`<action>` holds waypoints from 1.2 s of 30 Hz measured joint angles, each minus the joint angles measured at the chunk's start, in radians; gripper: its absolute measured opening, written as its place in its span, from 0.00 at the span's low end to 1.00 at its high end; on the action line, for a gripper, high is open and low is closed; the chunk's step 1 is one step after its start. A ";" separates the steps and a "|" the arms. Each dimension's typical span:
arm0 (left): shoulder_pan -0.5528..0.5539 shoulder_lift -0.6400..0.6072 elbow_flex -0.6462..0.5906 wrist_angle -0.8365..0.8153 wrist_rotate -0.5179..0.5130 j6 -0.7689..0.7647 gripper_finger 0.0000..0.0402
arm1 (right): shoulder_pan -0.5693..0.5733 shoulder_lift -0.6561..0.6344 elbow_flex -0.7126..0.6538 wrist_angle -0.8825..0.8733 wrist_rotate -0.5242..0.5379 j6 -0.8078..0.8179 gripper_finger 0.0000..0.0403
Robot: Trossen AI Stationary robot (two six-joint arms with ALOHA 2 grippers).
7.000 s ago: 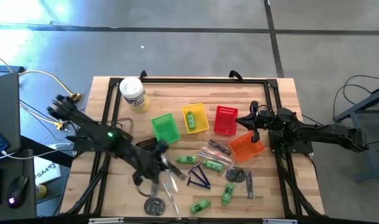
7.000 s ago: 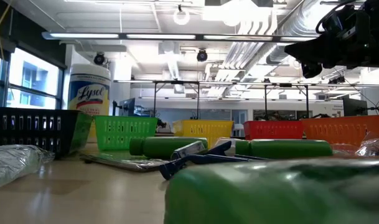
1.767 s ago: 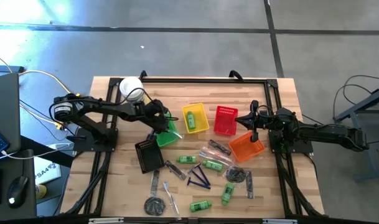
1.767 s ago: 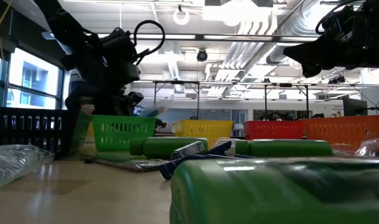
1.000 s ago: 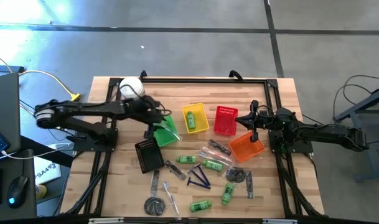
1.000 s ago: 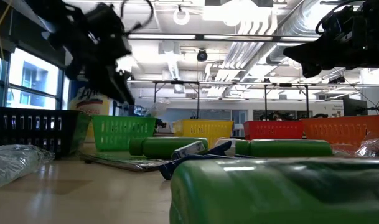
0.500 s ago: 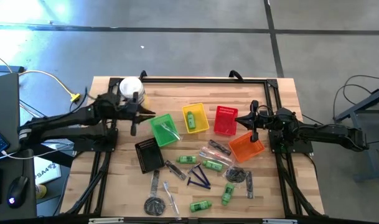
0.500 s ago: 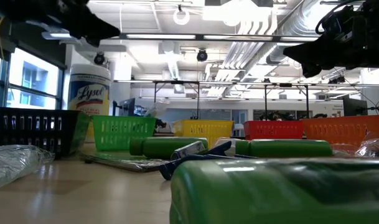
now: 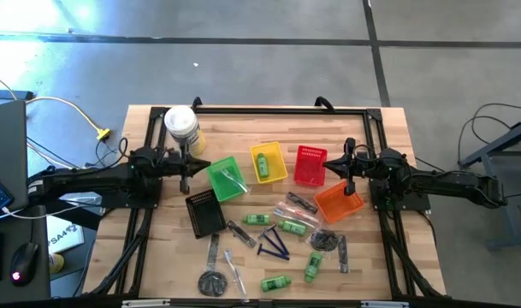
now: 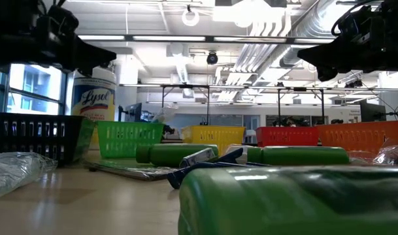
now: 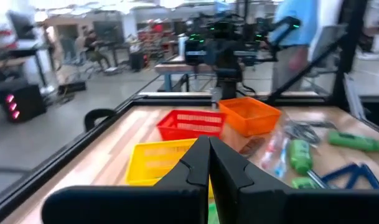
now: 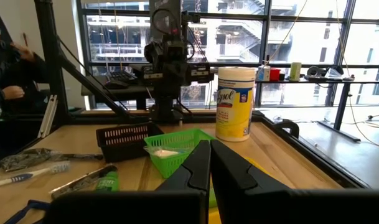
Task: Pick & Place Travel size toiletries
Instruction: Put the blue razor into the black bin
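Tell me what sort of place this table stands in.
Probably a robotics lab or workshop in an open industrial space. The low view shows exposed ceiling ducts and strip lights, the left wrist view shows more workbenches across a bare concrete floor, and the right wrist view shows large windows behind the wooden table.

Pale planked wood with a matt grain forms the table [image 9: 371, 265], its small baskets [image 9: 268, 162] look like slotted glossy plastic, and crinkly clear wrap [image 10: 16, 166] glints at lower left.
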 joint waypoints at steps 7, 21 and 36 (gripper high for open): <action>-0.030 0.000 -0.022 -0.004 -0.059 0.089 0.00 | 0.000 0.000 0.000 0.000 0.000 0.003 0.01; -0.030 0.001 -0.024 -0.040 -0.011 0.090 0.00 | 0.000 0.000 0.000 0.003 0.000 0.003 0.01; -0.030 0.001 -0.025 -0.040 -0.007 0.087 0.00 | 0.000 0.000 0.000 0.015 0.000 0.022 0.01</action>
